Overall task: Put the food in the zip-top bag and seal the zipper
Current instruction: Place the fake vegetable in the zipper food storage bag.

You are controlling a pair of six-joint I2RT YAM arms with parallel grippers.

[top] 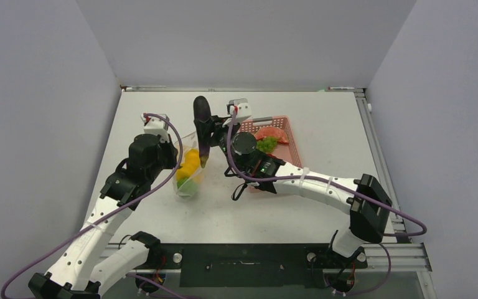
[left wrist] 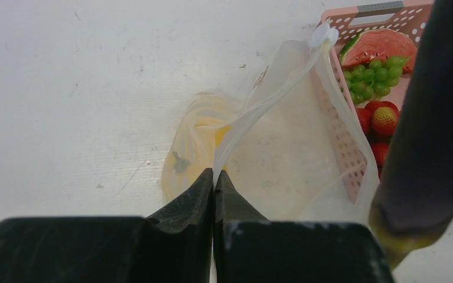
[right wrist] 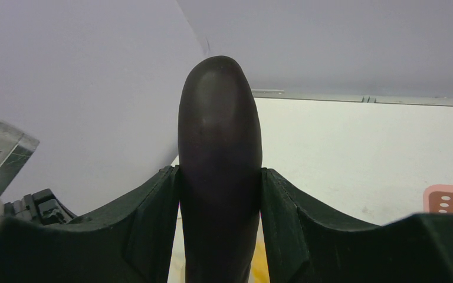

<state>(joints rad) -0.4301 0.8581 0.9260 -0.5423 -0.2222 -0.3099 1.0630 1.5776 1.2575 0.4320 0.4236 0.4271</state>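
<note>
The left gripper pinches the bag edge. The right gripper squeezes the eggplant, upright by the bag.

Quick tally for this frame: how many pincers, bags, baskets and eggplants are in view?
pincers: 2 (left pincer shut on the bag, right pincer gripping the eggplant)
zip-top bag: 1
pink basket: 1
eggplant: 1
Total: 5
</note>
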